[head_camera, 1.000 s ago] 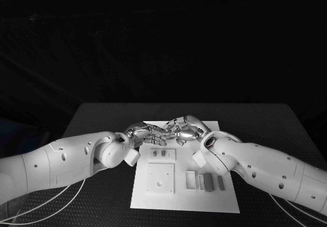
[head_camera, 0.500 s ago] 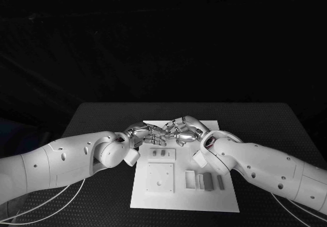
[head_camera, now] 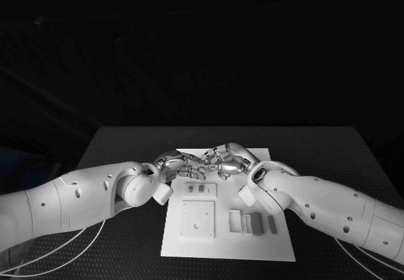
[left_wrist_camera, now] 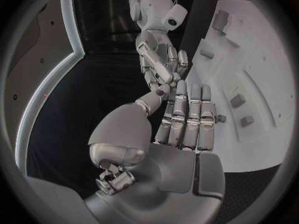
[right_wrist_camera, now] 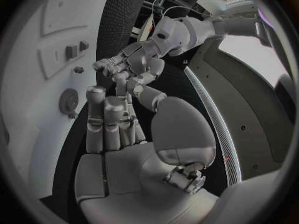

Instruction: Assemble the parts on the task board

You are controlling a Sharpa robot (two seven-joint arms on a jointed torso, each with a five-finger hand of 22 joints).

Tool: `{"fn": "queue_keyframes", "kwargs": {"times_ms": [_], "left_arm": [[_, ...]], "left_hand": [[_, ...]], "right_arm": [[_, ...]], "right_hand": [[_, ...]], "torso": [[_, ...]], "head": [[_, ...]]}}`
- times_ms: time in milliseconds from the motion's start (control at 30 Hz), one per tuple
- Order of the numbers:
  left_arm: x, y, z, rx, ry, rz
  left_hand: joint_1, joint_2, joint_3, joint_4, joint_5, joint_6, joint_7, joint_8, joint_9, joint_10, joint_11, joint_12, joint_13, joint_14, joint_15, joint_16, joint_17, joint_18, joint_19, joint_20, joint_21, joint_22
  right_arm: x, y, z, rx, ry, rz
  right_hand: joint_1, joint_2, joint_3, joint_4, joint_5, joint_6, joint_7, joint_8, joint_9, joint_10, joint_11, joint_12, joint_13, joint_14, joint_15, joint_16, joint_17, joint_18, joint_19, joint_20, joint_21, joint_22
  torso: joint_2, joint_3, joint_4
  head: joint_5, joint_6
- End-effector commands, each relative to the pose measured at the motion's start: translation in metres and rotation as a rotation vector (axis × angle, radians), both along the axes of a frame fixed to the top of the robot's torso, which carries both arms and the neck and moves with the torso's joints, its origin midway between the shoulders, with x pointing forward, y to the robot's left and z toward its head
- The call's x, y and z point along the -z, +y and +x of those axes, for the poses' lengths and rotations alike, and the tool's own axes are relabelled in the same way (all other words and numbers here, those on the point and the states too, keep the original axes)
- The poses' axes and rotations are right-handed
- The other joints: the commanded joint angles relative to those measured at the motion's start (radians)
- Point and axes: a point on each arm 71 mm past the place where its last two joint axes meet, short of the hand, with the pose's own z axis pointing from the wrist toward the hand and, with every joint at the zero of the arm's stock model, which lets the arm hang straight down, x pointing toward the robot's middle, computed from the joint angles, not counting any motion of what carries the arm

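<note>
Both hands met fingertip to fingertip over the task board's (head_camera: 253,248) far end: left hand (head_camera: 175,165), right hand (head_camera: 229,161). Wrist views showed fingers extended together; any part in the right hand could not be told. Grey parts (head_camera: 257,223) lay near-right on the board.

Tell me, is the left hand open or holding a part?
Cannot tell. The left hand meets the right hand fingertip to fingertip; whether there is any part between them cannot be made out.

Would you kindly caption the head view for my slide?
Left hand and right hand meet fingertip to fingertip above the white board's far end.
</note>
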Motion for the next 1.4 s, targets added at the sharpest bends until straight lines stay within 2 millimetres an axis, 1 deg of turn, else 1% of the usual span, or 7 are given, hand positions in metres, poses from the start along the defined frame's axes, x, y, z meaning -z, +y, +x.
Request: {"fn": "queue_keyframes", "kwargs": {"times_ms": [33,167,400,767,1233,1400], "left_arm": [[-0.0044,-0.0065,-0.0011,0.031,-0.01,-0.034],[-0.0042,-0.0057,-0.0007,0.028,-0.009,-0.031],[-0.004,-0.0054,-0.0009,0.031,-0.007,-0.031],[-0.0037,-0.0059,-0.0015,0.042,0.001,-0.032],[-0.0036,-0.006,-0.0024,0.055,0.007,-0.036],[-0.0034,-0.0049,-0.0022,0.053,0.008,-0.034]], "left_hand": [[0.008,0.003,0.007,-0.001,-0.004,-0.002,0.001,-0.006,0.002,-0.001,0.007,-0.006,0.001,-0.001,0.007,-0.005,0.002,-0.007,-0.002,0.004,0.004,0.002],[0.008,0.001,0.008,-0.001,-0.004,-0.003,0.002,-0.006,0.002,-0.001,0.007,-0.006,0.001,-0.001,0.007,-0.005,0.002,-0.007,-0.003,0.004,0.004,0.002],[0.007,-0.002,0.008,0.0,-0.004,-0.005,0.004,-0.007,0.002,-0.003,0.008,-0.008,0.002,-0.002,0.008,-0.007,0.003,-0.007,-0.003,0.005,0.005,0.002],[0.001,-0.001,0.011,0.001,-0.004,-0.016,0.011,-0.013,0.002,-0.013,0.013,-0.016,0.002,-0.006,0.01,-0.012,0.007,-0.007,-0.006,0.006,0.005,0.004],[0.023,0.01,0.058,0.002,-0.004,-0.032,0.018,-0.02,0.004,-0.027,0.018,-0.029,0.004,-0.008,0.011,-0.019,0.015,-0.007,-0.012,0.008,0.005,0.009],[0.026,0.011,0.073,0.002,-0.004,-0.035,0.021,-0.022,0.004,-0.03,0.019,-0.032,0.005,-0.009,0.012,-0.021,0.017,-0.007,-0.013,0.008,0.005,0.01]], "right_arm": [[0.0008,0.0014,-0.0013,0.001,0.002,0.022],[0.0009,0.001,-0.0013,0.0,0.003,0.022],[0.001,0.0009,-0.0015,-0.005,0.005,0.022],[0.0012,0.0001,-0.0012,-0.004,0.011,0.034],[0.0013,-0.0011,-0.0006,-0.003,0.01,0.037],[0.0013,-0.0015,-0.0006,-0.002,0.011,0.04]], "right_hand": [[-0.009,0.005,0.002,0.004,0.003,0.043,0.029,0.011,0.002,0.009,-0.005,0.002,0.002,0.0,-0.011,-0.005,0.0,0.092,0.006,-0.002,0.003,0.017],[-0.016,0.012,0.003,0.005,0.003,0.055,0.023,0.02,0.009,0.018,-0.009,0.004,0.005,0.002,-0.015,-0.006,-0.001,0.092,0.007,-0.003,0.002,0.016],[-0.021,0.021,0.006,0.004,0.003,0.063,0.019,0.029,0.019,0.023,-0.013,0.006,0.008,0.002,-0.019,-0.008,-0.002,0.092,0.007,-0.004,0.001,0.016],[-0.023,0.025,0.008,0.003,0.003,0.064,0.017,0.033,0.026,0.025,-0.014,0.006,0.01,0.002,-0.02,-0.01,-0.002,0.092,0.007,-0.004,0.0,0.016],[-0.028,0.032,0.011,0.004,0.003,0.065,0.016,0.039,0.035,0.028,-0.016,0.006,0.012,0.002,-0.021,-0.012,-0.003,0.092,0.006,-0.004,-0.001,0.016],[-0.03,0.034,0.012,0.005,0.003,0.064,0.016,0.041,0.039,0.028,-0.016,0.006,0.012,0.002,-0.022,-0.013,-0.003,0.092,0.006,-0.004,-0.001,0.016]], "torso": [[0.0,0.0004,0.0001],[0.0,0.0007,-0.0001],[0.0,0.0004,0.0001],[0.0,-0.0002,0.0004],[0.0,-0.0001,0.0003],[0.0,-0.0002,0.0006]], "head": [[-0.001,0.001],[-0.003,0.001],[-0.005,0.002],[-0.008,0.002],[-0.009,0.002],[-0.012,0.001]]}}
